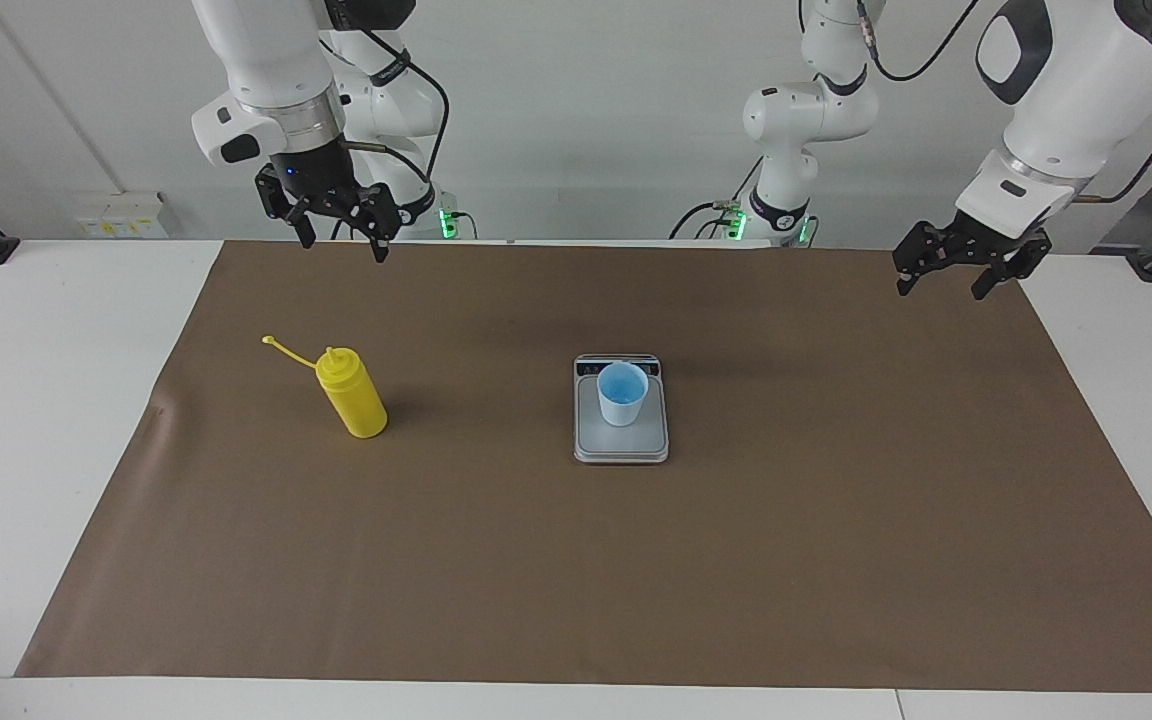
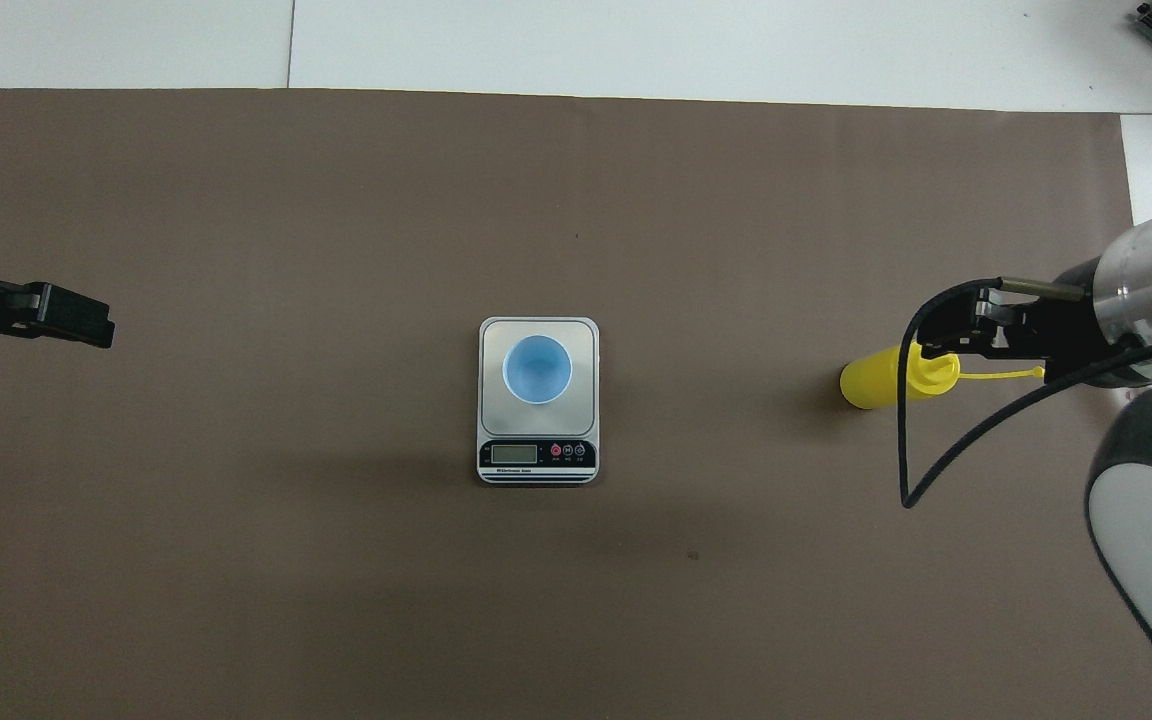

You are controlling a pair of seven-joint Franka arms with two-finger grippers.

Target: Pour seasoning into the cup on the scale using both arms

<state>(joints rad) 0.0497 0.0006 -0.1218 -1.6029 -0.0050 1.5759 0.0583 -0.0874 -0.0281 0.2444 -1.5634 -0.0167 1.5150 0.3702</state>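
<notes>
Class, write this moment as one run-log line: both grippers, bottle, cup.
right gripper: open, raised, empty | left gripper: open, waiting | yellow bottle: upright on mat | cup: on scale
</notes>
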